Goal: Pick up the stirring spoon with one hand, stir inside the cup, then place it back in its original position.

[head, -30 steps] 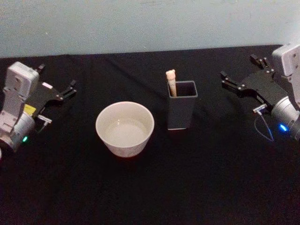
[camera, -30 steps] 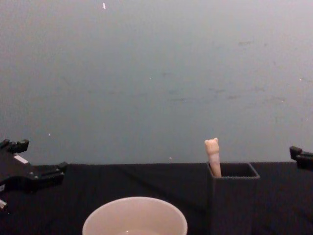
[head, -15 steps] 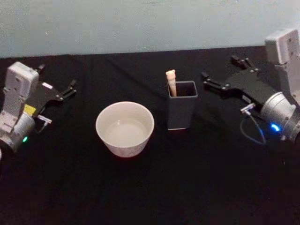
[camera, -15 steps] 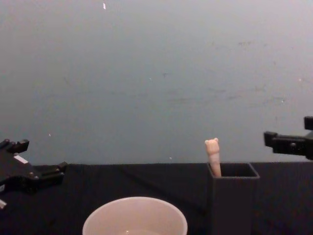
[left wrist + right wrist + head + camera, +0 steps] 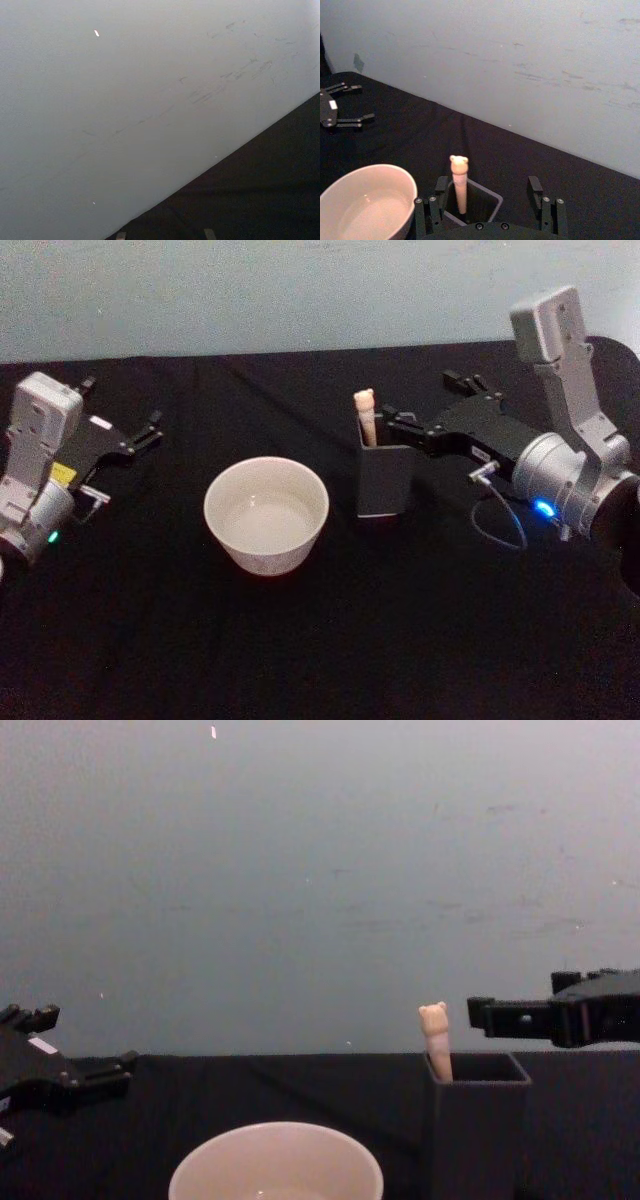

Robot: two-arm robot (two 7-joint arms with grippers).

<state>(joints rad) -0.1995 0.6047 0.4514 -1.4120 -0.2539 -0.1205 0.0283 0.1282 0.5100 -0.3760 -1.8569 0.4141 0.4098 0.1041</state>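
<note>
The stirring spoon (image 5: pixel 366 416) stands upright in the dark square box holder (image 5: pixel 385 480), only its cream handle and bear head (image 5: pixel 433 1016) showing above the rim. The cream cup (image 5: pixel 266 514) sits left of the box, with liquid inside. My right gripper (image 5: pixel 415 400) is open and level with the spoon's top, its nearer fingertip just right of the handle and not touching it. In the right wrist view the spoon (image 5: pixel 458 182) rises from the box (image 5: pixel 472 202) ahead of the open right gripper (image 5: pixel 487 186), closer to one finger. My left gripper (image 5: pixel 125 410) rests open at the far left.
A black cloth covers the table (image 5: pixel 320 640), and a pale wall (image 5: pixel 320 870) stands close behind it. The left gripper (image 5: pixel 342 106) lies well away from the cup (image 5: pixel 367 205). A thin cable (image 5: pixel 500 525) loops under the right wrist.
My right gripper has swung in from the far right toward the box and risen to the height of the spoon's top. The left arm, cup, box and spoon have not moved.
</note>
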